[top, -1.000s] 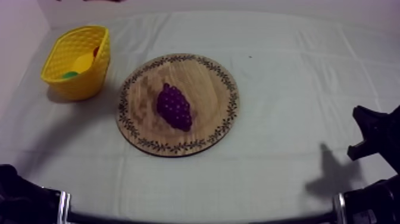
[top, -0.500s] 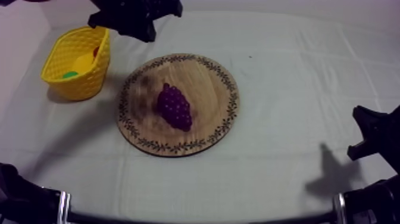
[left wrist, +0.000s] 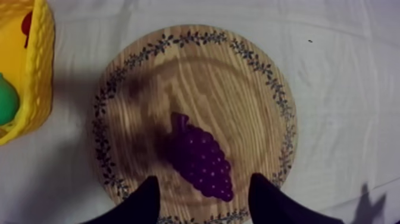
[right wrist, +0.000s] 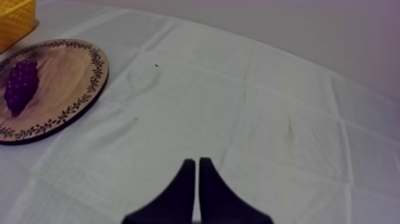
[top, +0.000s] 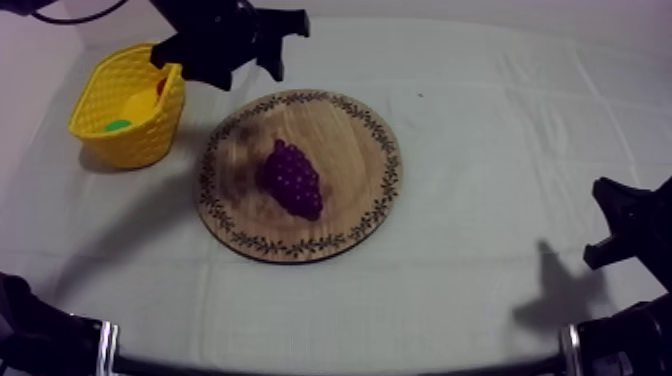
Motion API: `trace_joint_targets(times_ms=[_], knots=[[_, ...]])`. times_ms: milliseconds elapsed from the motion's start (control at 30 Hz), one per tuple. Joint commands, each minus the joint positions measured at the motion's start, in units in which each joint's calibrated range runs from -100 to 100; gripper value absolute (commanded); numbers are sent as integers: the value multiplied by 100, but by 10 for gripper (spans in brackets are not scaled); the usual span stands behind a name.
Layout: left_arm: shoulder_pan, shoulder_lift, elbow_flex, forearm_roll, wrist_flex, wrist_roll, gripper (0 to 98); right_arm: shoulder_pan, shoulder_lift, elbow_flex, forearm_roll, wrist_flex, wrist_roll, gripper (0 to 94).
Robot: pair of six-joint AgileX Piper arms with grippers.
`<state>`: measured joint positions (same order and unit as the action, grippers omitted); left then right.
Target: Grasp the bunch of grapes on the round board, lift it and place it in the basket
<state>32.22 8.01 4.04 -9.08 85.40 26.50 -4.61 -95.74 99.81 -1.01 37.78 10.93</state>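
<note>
Over the wooden board the left gripper hangs, fingers spread; right gripper low, fingers together.

**Cloth-covered table carrying a wooden board and a yellow basket**

The table lies under a grey-white cloth whose fold creases run along and across it in a grid. A round wooden board with a dark leaf-patterned rim lies flat on the cloth, a little to the left of the table's middle. A yellow basket with lattice walls stands on the cloth near the far left corner. It is just beside the board's far left rim, with a strip of cloth between them, so the two do not touch. A tiny dark speck marks the cloth near the board's far right rim.
</note>
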Motion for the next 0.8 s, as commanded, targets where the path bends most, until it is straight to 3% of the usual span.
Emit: trace_joint_targets(times_ms=[0,167,300,567,767], knots=[[2,33,-10,2,29,72,627,2,-1,-3,1,4,-1,4],[-68,153,-116,117,171,135,624,2,-1,-3,1,4,-1,4],[-147,229,-112,214,195,142,707,2,-1,-3,1,4,-1,4],[-33,332,150,-29,-63,254,837,2,-1,-3,1,4,-1,4],[-73,483,489,207,-276,53,945,2,-1,-3,1,4,-1,4]])
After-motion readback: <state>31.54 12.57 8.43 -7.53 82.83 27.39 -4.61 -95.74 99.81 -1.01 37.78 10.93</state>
